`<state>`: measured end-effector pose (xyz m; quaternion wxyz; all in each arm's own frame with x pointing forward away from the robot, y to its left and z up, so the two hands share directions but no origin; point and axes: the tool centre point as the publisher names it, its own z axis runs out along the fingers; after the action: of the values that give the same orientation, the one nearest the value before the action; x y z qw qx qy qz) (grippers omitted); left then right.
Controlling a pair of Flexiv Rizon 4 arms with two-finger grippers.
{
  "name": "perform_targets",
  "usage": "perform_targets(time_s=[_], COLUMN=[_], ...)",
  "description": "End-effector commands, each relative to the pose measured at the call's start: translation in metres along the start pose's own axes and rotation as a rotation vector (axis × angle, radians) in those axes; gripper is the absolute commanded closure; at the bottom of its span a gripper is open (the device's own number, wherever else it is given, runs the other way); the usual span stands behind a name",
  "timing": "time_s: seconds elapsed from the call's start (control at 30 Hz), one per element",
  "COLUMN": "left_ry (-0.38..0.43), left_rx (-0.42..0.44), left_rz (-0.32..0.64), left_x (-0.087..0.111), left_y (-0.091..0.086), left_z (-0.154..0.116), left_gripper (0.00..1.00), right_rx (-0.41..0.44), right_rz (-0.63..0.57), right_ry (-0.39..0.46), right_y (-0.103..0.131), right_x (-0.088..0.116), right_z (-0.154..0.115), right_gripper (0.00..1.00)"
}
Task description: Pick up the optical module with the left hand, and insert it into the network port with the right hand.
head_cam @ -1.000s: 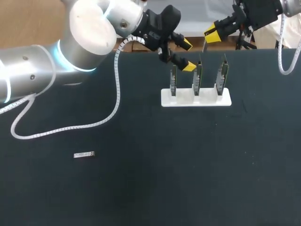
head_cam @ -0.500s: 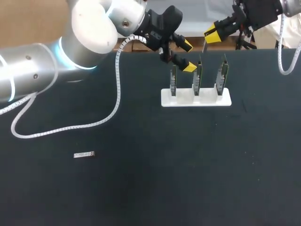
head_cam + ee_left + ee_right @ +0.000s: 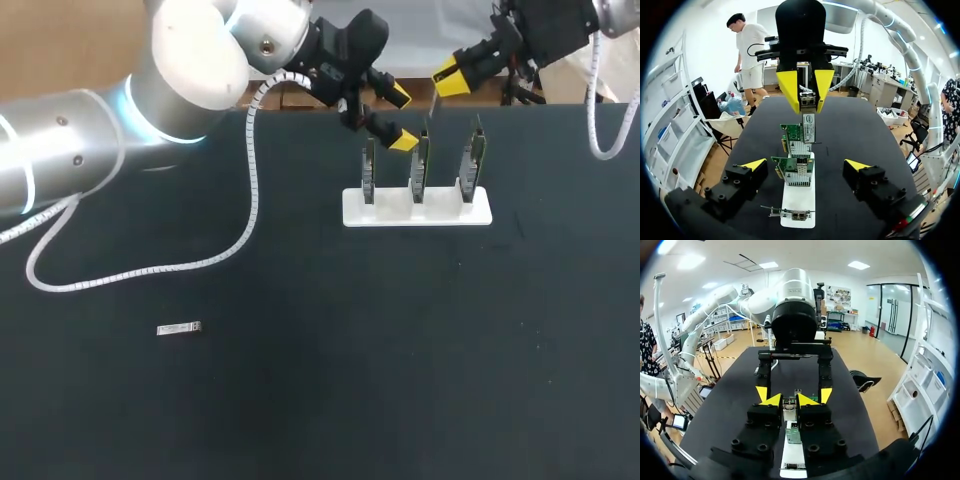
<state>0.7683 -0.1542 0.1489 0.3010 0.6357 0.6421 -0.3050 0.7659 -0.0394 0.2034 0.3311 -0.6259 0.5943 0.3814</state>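
at right tool (image 3: 808, 99), optical module (image 3: 809, 129) hangs vertical

The table (image 3: 400, 380) has 1 broad black top, matte and evenly lit, with a few pale specks. It stretches under and far ahead of the fingers (image 3: 754, 165) of the left gripper (image 3: 806, 165).

Three cards (image 3: 418, 165), one stand (image 3: 417, 208), two modules (image 3: 180, 328)
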Motion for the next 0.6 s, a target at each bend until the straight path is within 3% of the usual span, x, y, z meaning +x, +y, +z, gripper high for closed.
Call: perform_targets(time_s=[0.03, 0.6], left_ry=[0.003, 0.003], left_rx=[0.002, 0.002], left_rz=[-0.001, -0.001], left_x=[-0.0005, -0.0005], left_y=[0.0011, 0.0011], left_z=[0.0003, 0.0003], left_gripper=[0.00, 0.00], right_rx=[-0.010, -0.018], right_rz=[-0.005, -0.015], right_ry=[0.005, 0.063], right_y=[-0.0044, -0.0017], right_x=[0.0007, 0.0092], right_z=[0.0042, 0.0132], right_gripper=[1.00, 1.00])
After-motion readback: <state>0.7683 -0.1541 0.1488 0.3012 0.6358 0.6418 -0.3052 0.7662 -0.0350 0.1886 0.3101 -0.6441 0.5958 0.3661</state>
